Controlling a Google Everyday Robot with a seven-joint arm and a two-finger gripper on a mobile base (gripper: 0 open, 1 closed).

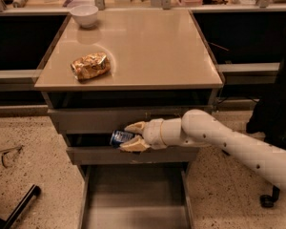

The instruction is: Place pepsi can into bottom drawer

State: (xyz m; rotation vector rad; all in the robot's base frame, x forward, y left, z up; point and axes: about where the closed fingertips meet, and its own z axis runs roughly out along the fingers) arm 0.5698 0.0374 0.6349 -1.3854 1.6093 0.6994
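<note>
The pepsi can [120, 137], dark blue with a silver end, lies sideways between the tan fingers of my gripper [132, 137]. The gripper is shut on it and holds it in front of the cabinet's middle drawer front, above the pulled-out bottom drawer [133, 211]. My white arm [229, 142] reaches in from the right. The bottom drawer is open toward me and its grey inside shows nothing in it.
A crinkled golden-brown snack bag [90, 66] lies on the beige cabinet top [148, 46], with a white bowl [84, 15] at its back left. A black chair base [269, 199] stands on the right, a dark bar [19, 209] on the speckled floor at lower left.
</note>
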